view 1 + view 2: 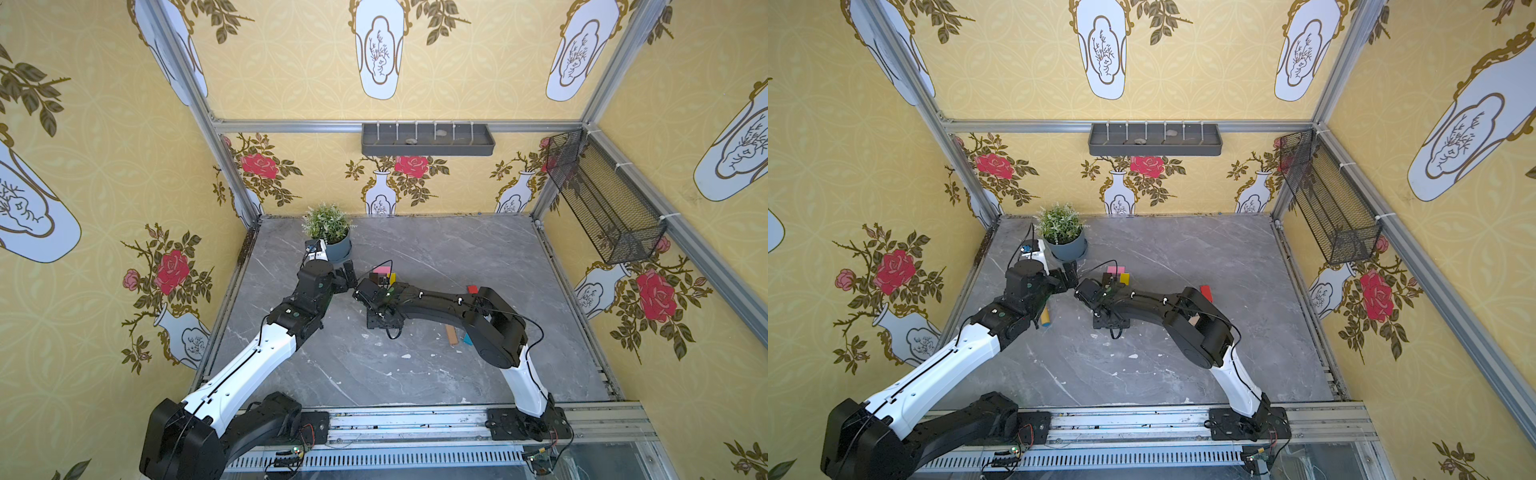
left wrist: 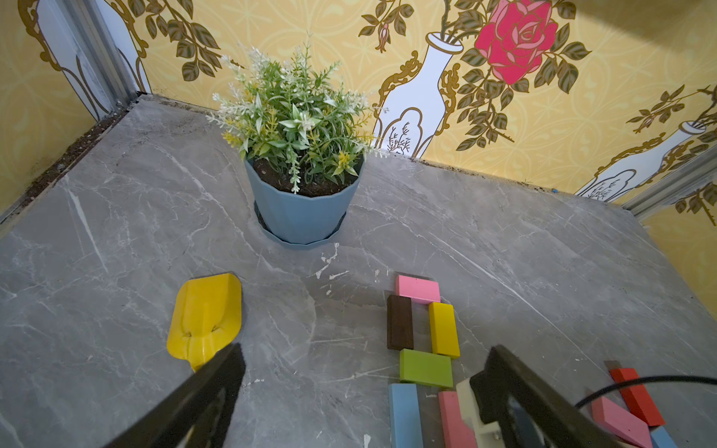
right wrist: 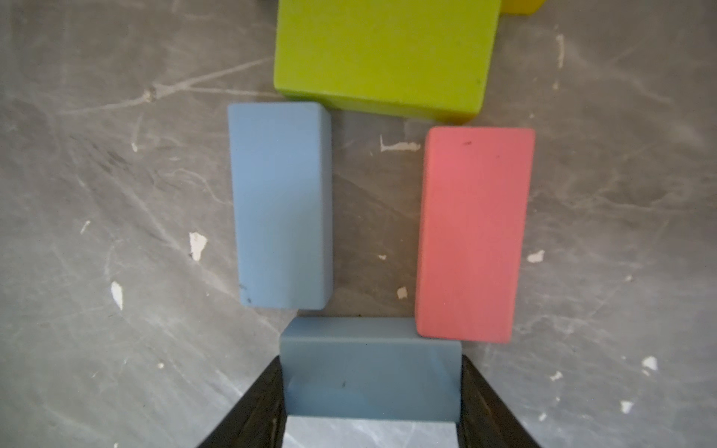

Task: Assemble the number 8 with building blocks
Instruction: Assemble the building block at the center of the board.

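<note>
Grey marble-look bench [image 2: 116, 240], chipped white in spots. The potted plant [image 2: 302, 155] stands in its saucer near the back wall. A yellow scoop [image 2: 205, 316] lies flat near the pot.

Also near the pot, blocks are laid flat in a run leading away from it:
- pink block [image 2: 418, 288]
- dark brown block [image 2: 400, 322] and yellow block [image 2: 444, 329], side by side
- green block [image 2: 426, 367], laid crosswise
- light blue block [image 3: 281, 205] and coral block [image 3: 473, 232]

A grey-blue block [image 3: 370, 372] sits at the far end; can't tell if it's fully down. The red block [image 1: 472, 289], tan block [image 1: 451, 334] and teal block [image 1: 467, 339] lie well apart from the plant.
</note>
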Controlling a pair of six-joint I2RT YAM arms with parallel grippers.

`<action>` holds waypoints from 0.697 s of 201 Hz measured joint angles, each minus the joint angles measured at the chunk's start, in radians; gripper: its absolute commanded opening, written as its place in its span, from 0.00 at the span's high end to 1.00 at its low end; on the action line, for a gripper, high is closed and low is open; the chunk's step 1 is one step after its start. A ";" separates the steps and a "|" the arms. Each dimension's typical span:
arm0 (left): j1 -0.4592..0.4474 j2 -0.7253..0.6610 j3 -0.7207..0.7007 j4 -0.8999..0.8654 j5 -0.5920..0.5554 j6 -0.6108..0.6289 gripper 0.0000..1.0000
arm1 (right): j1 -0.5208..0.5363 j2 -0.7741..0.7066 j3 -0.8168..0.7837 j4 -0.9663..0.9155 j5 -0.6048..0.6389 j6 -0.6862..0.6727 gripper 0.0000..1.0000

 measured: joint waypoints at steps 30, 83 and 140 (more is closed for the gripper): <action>0.000 0.001 0.000 0.000 0.003 0.000 0.00 | -0.001 0.001 0.004 0.002 0.001 0.005 0.35; 0.002 0.003 0.000 0.000 0.003 0.000 0.00 | -0.002 0.008 0.008 0.000 0.003 0.026 0.35; 0.004 0.004 0.000 0.002 0.003 -0.003 0.00 | -0.002 0.011 0.010 -0.001 0.007 0.056 0.30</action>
